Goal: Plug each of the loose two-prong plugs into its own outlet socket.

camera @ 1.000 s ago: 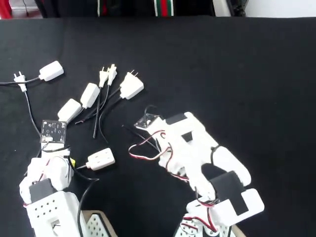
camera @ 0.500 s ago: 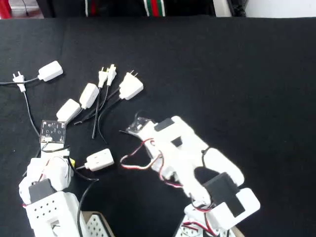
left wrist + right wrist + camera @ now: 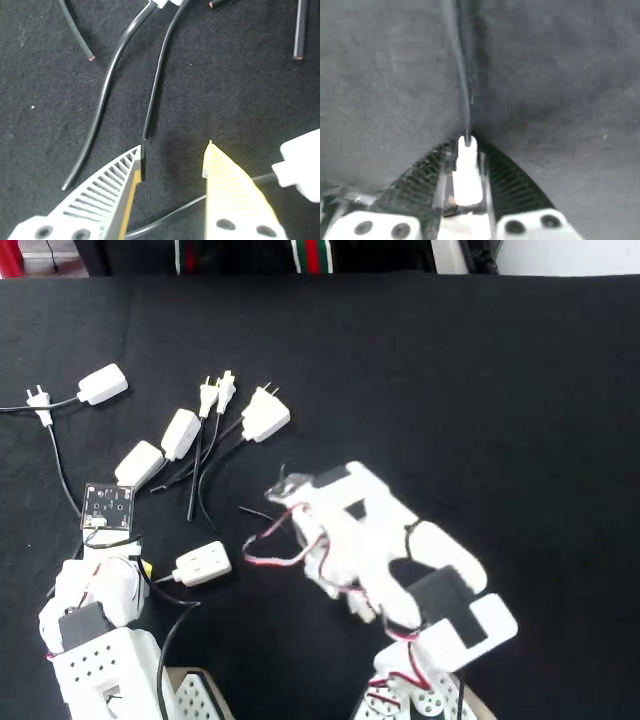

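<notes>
At the table's (image 3: 520, 390) near left corner, we see the left gripper (image 3: 175, 147) with its jaws partly open, holding nothing, above loose black cords (image 3: 102, 107). A white socket block (image 3: 302, 160) is cut off at that view's edge. Loose plugs (image 3: 208, 397) lie farther back. To the right, the right gripper (image 3: 467, 145) has its jaws pinching a white plug (image 3: 467, 172). We cannot make out its prongs, and its black cord (image 3: 462, 75) runs off blurred across the table.
</notes>
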Robot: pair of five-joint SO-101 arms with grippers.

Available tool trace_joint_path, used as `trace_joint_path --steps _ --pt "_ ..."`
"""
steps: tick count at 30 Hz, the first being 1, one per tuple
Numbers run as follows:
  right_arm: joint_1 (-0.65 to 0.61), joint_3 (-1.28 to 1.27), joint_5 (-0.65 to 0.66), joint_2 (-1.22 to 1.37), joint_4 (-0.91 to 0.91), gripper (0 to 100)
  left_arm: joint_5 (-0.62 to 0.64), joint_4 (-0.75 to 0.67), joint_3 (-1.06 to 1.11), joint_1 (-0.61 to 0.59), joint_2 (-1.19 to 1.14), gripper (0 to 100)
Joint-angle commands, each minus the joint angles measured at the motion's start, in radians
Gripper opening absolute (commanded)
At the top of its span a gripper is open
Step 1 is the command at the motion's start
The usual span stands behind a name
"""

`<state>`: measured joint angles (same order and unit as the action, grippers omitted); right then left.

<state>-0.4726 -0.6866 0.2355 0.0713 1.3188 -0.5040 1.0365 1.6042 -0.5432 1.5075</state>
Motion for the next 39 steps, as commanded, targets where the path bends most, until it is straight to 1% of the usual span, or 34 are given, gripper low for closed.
trace_joint_path --steps 1,6,8,12,16,18,21,25,29,34,39 --pt "0.109 0.15 -0.012 0.001 0.021 1.4 -0.006 -0.015 -0.004 0.008 0.008 20" --pt "0.17 0.265 -0.003 0.002 0.025 1.2 -0.006 -0.015 -0.004 0.008 0.008 20" --pt "0.196 0.277 0.058 0.002 0.025 1.2 -0.006 -0.015 -0.004 0.008 0.008 20" --pt "0.324 0.328 0.161 0.028 0.015 1.2 -0.006 -0.015 -0.004 0.008 0.008 20" --pt "0.422 0.415 0.166 0.139 0.014 1.2 -0.006 -0.015 -0.004 0.008 0.008 20" --pt "0.446 0.456 0.117 0.214 0.014 1.2 -0.006 -0.015 -0.004 0.008 0.008 20" --pt "0.459 0.526 0.038 0.334 0.014 1.3 -0.006 -0.015 -0.004 0.008 0.008 20" --pt "0.454 0.602 -0.009 0.447 0.023 1.5 -0.005 -0.015 -0.004 0.008 0.008 20" --pt "0.454 0.676 -0.011 0.493 0.112 2.9 -0.006 -0.015 -0.004 0.008 0.008 20" --pt "0.453 0.763 -0.021 0.527 0.238 13.2 -0.006 -0.015 -0.004 0.008 0.008 20" --pt "0.442 0.843 -0.034 0.57 0.33 12.1 -0.006 -0.015 -0.004 0.008 0.008 20"
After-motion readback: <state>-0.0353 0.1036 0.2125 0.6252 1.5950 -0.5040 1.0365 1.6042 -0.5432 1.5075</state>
